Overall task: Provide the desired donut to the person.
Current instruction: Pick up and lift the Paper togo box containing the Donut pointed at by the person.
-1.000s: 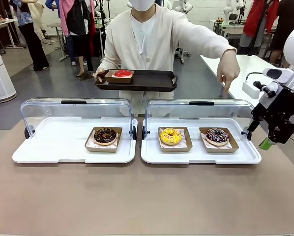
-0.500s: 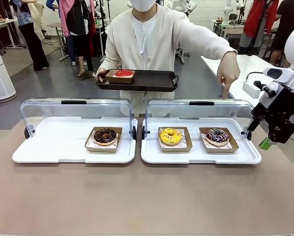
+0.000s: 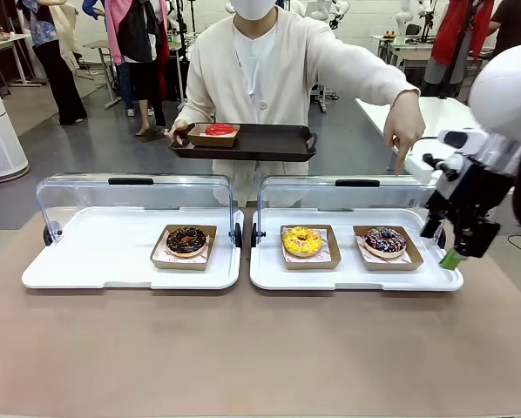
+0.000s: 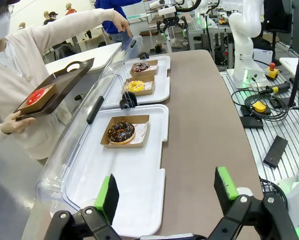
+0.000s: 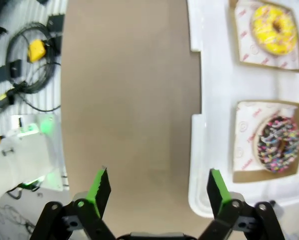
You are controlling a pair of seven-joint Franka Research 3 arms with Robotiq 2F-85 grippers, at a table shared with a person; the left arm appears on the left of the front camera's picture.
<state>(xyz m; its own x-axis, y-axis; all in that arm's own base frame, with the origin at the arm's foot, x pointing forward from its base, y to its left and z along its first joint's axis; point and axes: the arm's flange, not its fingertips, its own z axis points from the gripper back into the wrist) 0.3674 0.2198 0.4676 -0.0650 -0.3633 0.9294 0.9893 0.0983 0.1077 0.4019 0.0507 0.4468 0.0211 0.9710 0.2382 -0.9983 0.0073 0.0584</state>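
The person [image 3: 260, 61] holds a dark tray [image 3: 269, 144] carrying a red donut [image 3: 218, 130] and points a hand [image 3: 404, 139] down over the sprinkled donut [image 3: 385, 240], which sits in its box on the right white tray. A yellow donut [image 3: 302, 241] lies beside it, and a chocolate donut [image 3: 186, 240] lies on the left tray. My right gripper [image 3: 450, 251] hangs open just right of the sprinkled donut [image 5: 279, 144], over the tray's end. Open too, my left gripper [image 4: 166, 192] stands off beyond the left tray's left end, well short of the chocolate donut [image 4: 121, 132].
Both white trays [image 3: 95, 261] [image 3: 352, 274] have clear lids [image 3: 134, 196] swung up along their far side. The brown tabletop [image 3: 260, 348] in front is bare. Cables and floor gear [image 5: 24, 55] lie beyond the table's right end.
My right arm has swung left, bringing its gripper closer to the right tray's end. The person keeps pointing at the sprinkled donut.
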